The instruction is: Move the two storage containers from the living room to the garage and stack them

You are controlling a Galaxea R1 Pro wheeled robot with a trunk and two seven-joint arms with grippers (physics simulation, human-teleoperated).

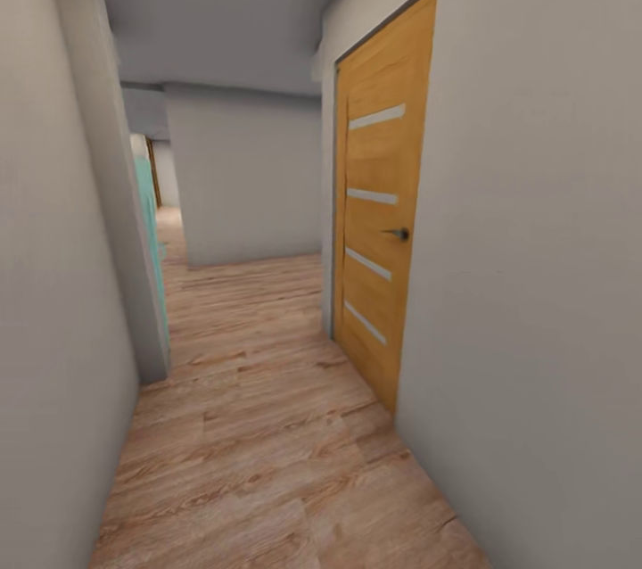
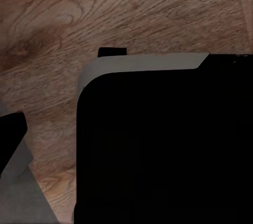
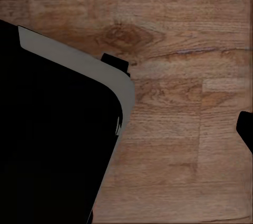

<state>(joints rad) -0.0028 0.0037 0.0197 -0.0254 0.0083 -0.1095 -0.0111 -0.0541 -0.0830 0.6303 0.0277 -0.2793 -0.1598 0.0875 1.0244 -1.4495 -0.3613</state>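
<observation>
The two storage containers are out of view, and so are the living room and the garage. I am in a narrow hallway with light wood plank flooring [image 1: 259, 426]. In the left wrist view, one dark finger [image 2: 11, 134] of my left gripper shows at the picture's edge above the planks, beside my own black, grey-edged body [image 2: 163, 150]. The right wrist view has a dark finger [image 3: 245, 129] of my right gripper at its edge, with my black body [image 3: 52, 139] on the other side. Nothing shows in either gripper.
A shut orange wood door [image 1: 383, 221] with pale strips and a dark handle [image 1: 399, 234] is set in the right wall. A teal door [image 1: 150, 230] stands at the left, past a grey wall corner [image 1: 134, 266]. The passage runs ahead to a grey wall [image 1: 245, 177] and continues to the left.
</observation>
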